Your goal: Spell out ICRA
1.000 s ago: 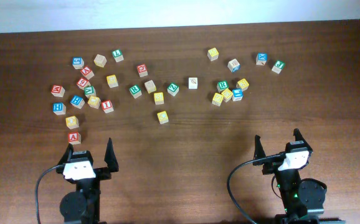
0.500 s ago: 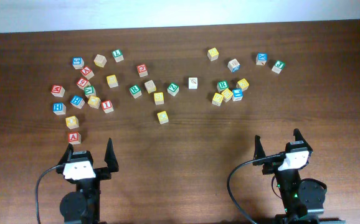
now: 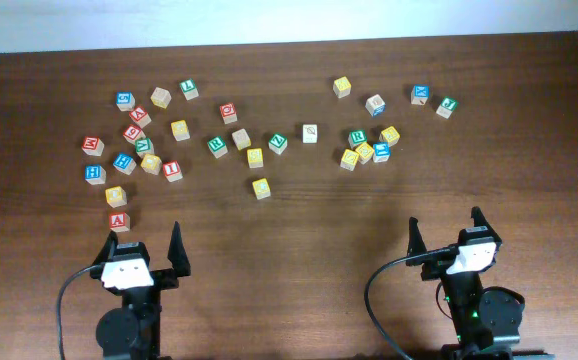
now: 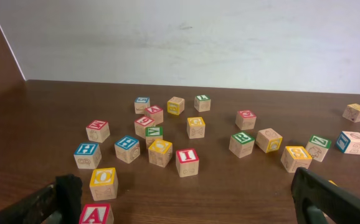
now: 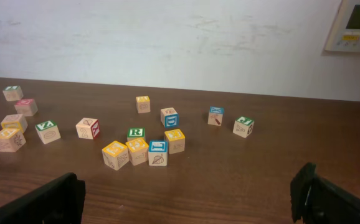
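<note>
The red "A" cube (image 3: 118, 221) (image 4: 95, 214) lies closest to my left gripper (image 3: 141, 243) (image 4: 189, 205), just ahead of its left finger. Further out in the left cluster sits the red "I" cube (image 3: 173, 170) (image 4: 187, 162). The green "R" cube (image 3: 357, 138) (image 5: 136, 133) is in the right cluster, well ahead of my right gripper (image 3: 445, 228) (image 5: 186, 199). Several yellow-topped cubes lie in the scatter, and I cannot read which one carries the "C". Both grippers hover near the front edge, jaws wide open with nothing between them.
Other letter cubes lie scattered across the far half of the brown table (image 3: 299, 250): a yellow "O" (image 4: 103, 182), blue "H" cubes (image 4: 87, 155), and a tight knot of yellow and blue cubes (image 5: 142, 151). A white wall stands behind the table.
</note>
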You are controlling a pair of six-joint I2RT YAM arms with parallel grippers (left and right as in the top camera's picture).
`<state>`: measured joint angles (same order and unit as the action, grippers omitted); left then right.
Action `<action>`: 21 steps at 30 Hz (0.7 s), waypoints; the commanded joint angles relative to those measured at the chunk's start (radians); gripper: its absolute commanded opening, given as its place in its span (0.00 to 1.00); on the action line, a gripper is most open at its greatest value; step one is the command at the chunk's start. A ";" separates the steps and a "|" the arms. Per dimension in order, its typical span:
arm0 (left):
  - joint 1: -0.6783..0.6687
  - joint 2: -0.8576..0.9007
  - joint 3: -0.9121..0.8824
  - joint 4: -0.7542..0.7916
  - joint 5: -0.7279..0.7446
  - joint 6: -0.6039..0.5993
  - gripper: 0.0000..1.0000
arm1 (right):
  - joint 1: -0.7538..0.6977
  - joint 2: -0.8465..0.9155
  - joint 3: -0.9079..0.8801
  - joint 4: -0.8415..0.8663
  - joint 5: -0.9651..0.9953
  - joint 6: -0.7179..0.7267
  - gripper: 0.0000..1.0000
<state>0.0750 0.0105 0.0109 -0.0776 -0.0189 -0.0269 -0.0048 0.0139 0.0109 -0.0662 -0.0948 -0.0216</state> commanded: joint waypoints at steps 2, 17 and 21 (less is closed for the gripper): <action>-0.003 -0.005 -0.002 -0.006 -0.004 0.001 0.99 | 0.008 -0.010 -0.005 -0.005 0.001 0.011 0.98; -0.003 -0.005 0.011 0.638 0.555 -0.146 0.99 | 0.008 -0.010 -0.005 -0.005 0.001 0.011 0.98; -0.003 0.062 0.237 0.523 0.380 -0.152 0.99 | 0.008 -0.010 -0.005 -0.005 0.001 0.011 0.98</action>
<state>0.0738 0.0113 0.0669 0.5518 0.4786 -0.1425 -0.0048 0.0120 0.0109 -0.0666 -0.0948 -0.0219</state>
